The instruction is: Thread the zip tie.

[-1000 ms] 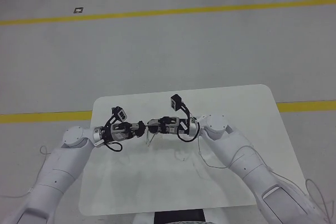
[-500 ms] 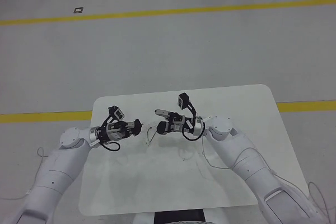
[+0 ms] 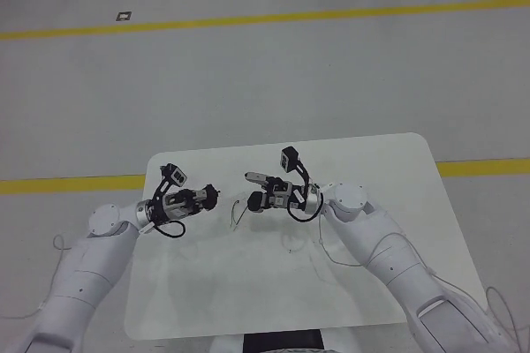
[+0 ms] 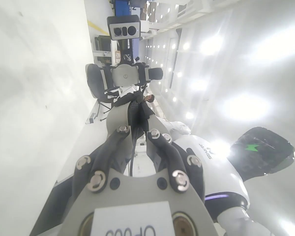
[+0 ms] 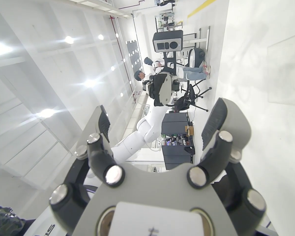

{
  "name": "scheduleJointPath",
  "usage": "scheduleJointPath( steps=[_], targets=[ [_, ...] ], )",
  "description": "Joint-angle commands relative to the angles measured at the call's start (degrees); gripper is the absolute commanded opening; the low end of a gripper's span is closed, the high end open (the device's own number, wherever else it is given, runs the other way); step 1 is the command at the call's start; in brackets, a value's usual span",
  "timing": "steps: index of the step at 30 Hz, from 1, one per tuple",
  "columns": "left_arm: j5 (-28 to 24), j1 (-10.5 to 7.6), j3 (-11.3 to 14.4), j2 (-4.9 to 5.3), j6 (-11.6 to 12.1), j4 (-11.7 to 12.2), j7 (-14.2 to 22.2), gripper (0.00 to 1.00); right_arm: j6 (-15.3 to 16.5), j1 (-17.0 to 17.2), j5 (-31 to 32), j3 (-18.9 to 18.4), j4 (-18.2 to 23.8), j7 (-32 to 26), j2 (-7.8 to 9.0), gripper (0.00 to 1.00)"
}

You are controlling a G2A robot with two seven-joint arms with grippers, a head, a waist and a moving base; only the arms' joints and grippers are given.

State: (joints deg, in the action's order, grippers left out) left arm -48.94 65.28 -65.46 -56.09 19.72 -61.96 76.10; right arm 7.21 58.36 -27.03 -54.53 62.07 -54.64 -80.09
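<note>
Thin dark zip tie point(image 3: 235, 215) on white worktop point(image 3: 380, 229) | left claw point(image 4: 135, 115) clenched, right claw point(image 5: 162, 114) released | best: grip near tip, aim at head

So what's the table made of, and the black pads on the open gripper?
Table: probably white laminate or plastic, since it looks smooth and matte with soft shadows; I can't tell which. Pads on the right gripper: likely rubber, since they're black, dull and finely ribbed.
</note>
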Motion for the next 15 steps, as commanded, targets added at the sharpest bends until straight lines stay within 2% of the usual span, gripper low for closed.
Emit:
scheduleJointPath(
  steps=[1,3,9,15],
  targets=[
    [0.43,0.65,-2.09,-0.38,-0.24,-0.14,1.73,0.0,0.0,0.0,0.0,0.0,0.0,0.0,0.0,1.0],
    [1.53,1.06,-4.32,-0.95,-0.24,0.14,3.54,0.0,0.0,0.0,0.0,0.0,0.0,0.0,0.0,1.0],
    [9.42,2.54,-9.53,-2.9,-0.24,-1.99,3.54,0.0,0.0,0.0,0.0,0.0,0.0,0.0,0.0,1.0],
    [15.26,3.76,-13.01,-4.88,-0.24,-4.08,3.54,0.0,0.0,0.0,0.0,0.0,0.0,0.0,0.0,1.0]
  ],
)
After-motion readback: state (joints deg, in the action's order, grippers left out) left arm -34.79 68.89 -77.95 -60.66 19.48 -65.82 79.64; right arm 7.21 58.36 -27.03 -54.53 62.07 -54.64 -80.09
